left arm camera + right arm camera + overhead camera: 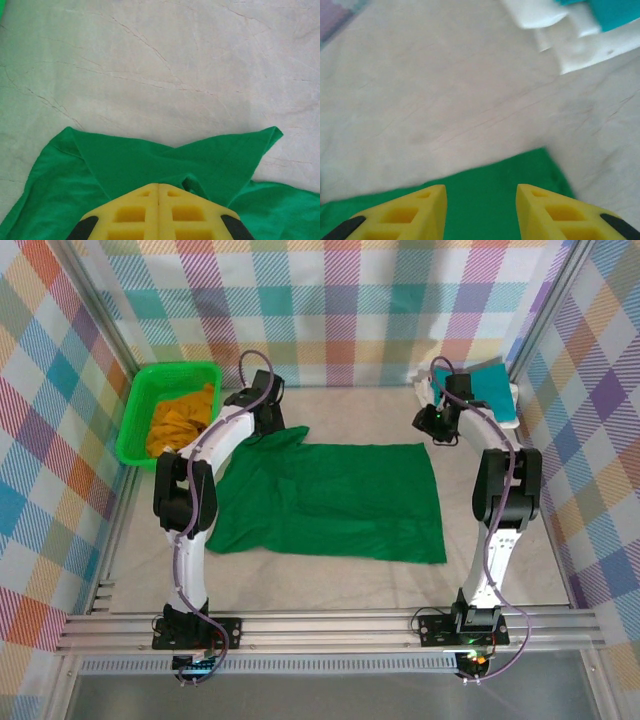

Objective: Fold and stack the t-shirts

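Note:
The dark green t-shirt (330, 502) lies spread flat mid-table. My left gripper (266, 422) is at its far left sleeve, shut on a pinch of the green cloth (150, 160); the cloth's folds run in toward the closed tips (159, 186). My right gripper (436, 424) hovers over the shirt's far right corner (485, 185), open (481, 200), with nothing between its fingers. A mustard yellow t-shirt (182, 418) lies crumpled in the basket. A teal t-shirt (497, 388) rests on a white t-shirt (440, 375) at the far right.
The bright green plastic basket (140, 400) stands at the far left by the wall. Checked walls and metal frame rails close in the table on three sides. Bare tabletop (350, 410) runs along the back between the two grippers, and the white cloth (570, 40) lies just beyond the right gripper.

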{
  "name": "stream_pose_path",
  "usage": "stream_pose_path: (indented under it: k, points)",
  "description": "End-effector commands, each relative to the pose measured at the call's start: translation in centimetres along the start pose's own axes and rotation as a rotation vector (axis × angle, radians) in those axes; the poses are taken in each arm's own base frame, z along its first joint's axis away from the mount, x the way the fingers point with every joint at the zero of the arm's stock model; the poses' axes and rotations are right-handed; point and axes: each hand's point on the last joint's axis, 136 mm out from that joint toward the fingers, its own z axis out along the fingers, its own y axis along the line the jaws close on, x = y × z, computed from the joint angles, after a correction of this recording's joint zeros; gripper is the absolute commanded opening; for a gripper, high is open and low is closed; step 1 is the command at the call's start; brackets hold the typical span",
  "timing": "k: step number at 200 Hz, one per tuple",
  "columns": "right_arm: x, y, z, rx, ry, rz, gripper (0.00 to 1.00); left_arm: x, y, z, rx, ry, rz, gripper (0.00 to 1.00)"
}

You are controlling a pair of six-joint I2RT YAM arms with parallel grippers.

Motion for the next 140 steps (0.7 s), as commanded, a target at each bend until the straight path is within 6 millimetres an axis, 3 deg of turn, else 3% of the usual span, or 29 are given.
stream_pose_path:
  k: [1, 66, 140]
  points:
    - [1.1, -1.9, 1.4, 0.097, 0.093, -0.014, 0.44, -0.9, 0.8, -1.5, -0.028, -0.041, 0.026, 0.0]
    - [0.7, -2.1, 4.1, 0.107, 0.14, -0.025, 0.45, -0.6, 1.2, -1.1, -0.053, -0.032, 0.041, 0.0]
    - [2.3, -2.4, 6.1, 0.121, 0.175, -0.031, 0.41, -0.5, 1.2, -1.0, -0.055, -0.027, 0.04, 0.0]
